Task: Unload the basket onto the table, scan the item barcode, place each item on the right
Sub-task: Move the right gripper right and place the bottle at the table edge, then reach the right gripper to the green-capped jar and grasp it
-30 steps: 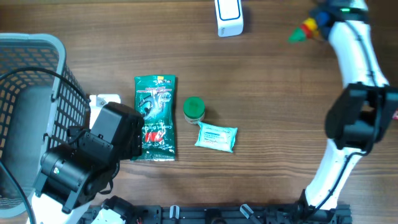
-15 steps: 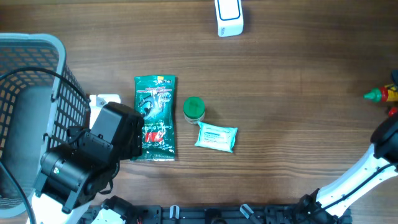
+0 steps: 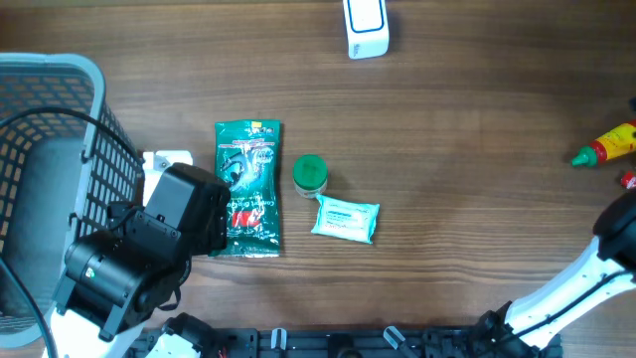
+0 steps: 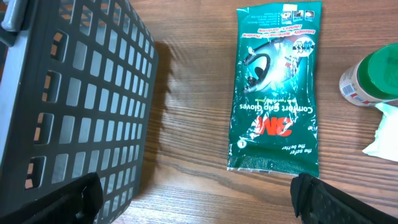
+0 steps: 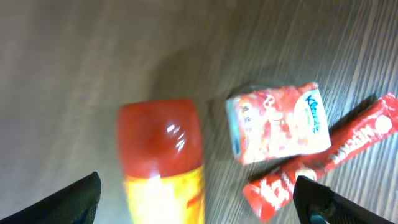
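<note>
One glove packet, jar beside it, basket left, scanner beyond

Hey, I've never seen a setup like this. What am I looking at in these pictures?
These are two robot arms at a wooden table. One picture looks straight down from above; the other two come from cameras on each wrist, so the dark tips at their bottom corners are that arm's own fingers. The left tool is open, between a grey basket and a green glove packet. Beside that lie a green-capped jar and a pale wipes pack. The white device at the far edge is probably the scanner. The right tool is open too, above a red-and-yellow bottle, a red tissue pack and a red stick pack. Neither holds anything.
</note>
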{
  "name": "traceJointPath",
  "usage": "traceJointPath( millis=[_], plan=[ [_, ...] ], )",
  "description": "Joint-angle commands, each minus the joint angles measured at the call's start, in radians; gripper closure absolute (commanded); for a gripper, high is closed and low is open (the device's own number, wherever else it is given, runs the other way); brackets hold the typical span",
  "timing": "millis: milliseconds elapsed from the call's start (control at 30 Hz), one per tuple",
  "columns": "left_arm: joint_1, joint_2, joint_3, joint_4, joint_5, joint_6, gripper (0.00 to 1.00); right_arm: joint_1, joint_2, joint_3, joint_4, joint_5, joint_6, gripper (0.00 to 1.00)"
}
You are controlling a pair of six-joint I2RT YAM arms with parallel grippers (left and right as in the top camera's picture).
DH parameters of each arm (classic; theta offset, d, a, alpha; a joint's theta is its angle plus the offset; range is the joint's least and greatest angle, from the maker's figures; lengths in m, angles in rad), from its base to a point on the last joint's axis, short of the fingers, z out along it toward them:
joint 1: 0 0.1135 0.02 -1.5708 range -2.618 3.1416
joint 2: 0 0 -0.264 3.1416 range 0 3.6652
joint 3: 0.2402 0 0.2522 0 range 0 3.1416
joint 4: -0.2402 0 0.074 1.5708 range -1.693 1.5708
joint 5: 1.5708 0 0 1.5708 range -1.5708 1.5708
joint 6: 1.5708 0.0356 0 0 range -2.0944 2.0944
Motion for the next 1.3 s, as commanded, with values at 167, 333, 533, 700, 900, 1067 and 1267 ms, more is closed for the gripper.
traceJointPath(
  millis=[167,333,533,700,900,1067,1267],
  plan=[
    [0.008,-0.001,-0.003,0.0,0.002,-0.017,0.0,0.169,-0.342,0.042,-0.137,-0.507,-0.02,0.01],
    [0.008,-0.001,-0.003,0.0,0.002,-0.017,0.0,0.415,-0.381,0.04,-0.292,-0.645,-0.022,0.01],
    [0.008,-0.001,-0.003,0.0,0.002,-0.017,0.0,0.817,-0.372,-0.027,-0.358,-0.56,0.14,0.01],
    [0.008,-0.001,-0.003,0.0,0.002,-0.017,0.0,1.092,-0.352,-0.147,-0.366,-0.507,0.636,0.0],
    [0.008,-0.001,-0.003,0.0,0.002,-0.017,0.0,1.3,-0.292,-0.298,-0.172,-0.509,1.027,0.01],
    [0.008,-0.001,-0.003,0.0,0.002,-0.017,0.0,1.333,-0.207,-0.298,-0.057,-0.518,1.054,0.01],
    [0.008,-0.001,-0.003,0.0,0.002,-0.017,0.0,1.333,-0.11,-0.298,-0.053,-0.531,1.057,0.01]
  ],
)
